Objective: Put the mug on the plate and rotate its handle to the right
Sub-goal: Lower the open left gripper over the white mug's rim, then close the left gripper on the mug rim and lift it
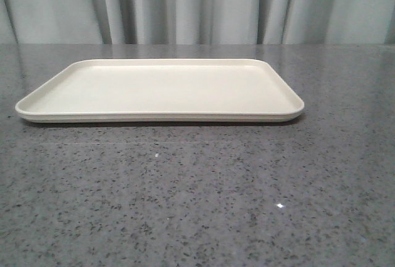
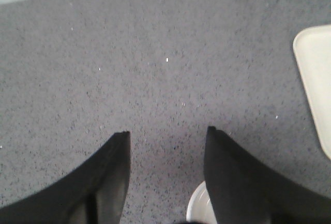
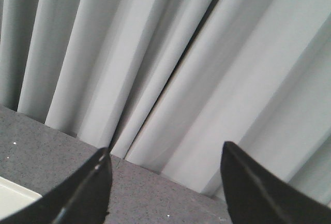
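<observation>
Although only a curved white sliver of what may be the mug [image 2: 199,208] shows, low between the left gripper's [image 2: 168,131] fingers in the left wrist view, the plate [image 1: 160,88] is plain to see: a wide, flat, cream rectangle with rounded corners and a low raised rim, lying on the speckled grey table [image 1: 197,205] toward the far side. Its surface carries nothing. Both pairs of dark fingers stand wide apart, the right gripper [image 3: 165,154] facing the pale pleated curtain [image 3: 170,53].
</observation>
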Tool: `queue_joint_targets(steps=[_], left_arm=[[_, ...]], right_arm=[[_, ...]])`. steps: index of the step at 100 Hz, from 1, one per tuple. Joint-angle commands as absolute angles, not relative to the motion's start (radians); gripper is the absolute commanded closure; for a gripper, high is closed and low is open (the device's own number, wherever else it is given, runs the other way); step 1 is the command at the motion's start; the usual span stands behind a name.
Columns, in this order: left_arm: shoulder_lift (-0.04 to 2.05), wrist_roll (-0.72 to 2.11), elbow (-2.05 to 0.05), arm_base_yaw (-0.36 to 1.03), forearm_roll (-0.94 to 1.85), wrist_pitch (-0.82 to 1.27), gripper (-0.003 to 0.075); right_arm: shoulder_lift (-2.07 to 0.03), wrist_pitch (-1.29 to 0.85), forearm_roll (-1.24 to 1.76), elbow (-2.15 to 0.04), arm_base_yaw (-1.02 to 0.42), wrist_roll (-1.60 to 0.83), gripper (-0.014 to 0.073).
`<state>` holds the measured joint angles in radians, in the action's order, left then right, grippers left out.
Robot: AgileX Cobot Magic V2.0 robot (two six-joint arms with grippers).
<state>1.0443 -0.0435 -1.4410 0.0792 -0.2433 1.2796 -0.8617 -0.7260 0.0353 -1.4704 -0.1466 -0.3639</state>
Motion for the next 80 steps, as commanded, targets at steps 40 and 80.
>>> queue_joint_targets(steps=[40,80], left_arm=[[0.967,-0.052,-1.208,0.077,-0.28,1.262,0.0388],[0.977,-0.052,-1.048,0.077,-0.28,1.256,0.0388]], right_arm=[[-0.931,-0.707,0.028,-1.497,-0.145,-0.367,0.0128],[-0.934,-0.71,0.028,-1.497,-0.145,-0.367,0.0128]])
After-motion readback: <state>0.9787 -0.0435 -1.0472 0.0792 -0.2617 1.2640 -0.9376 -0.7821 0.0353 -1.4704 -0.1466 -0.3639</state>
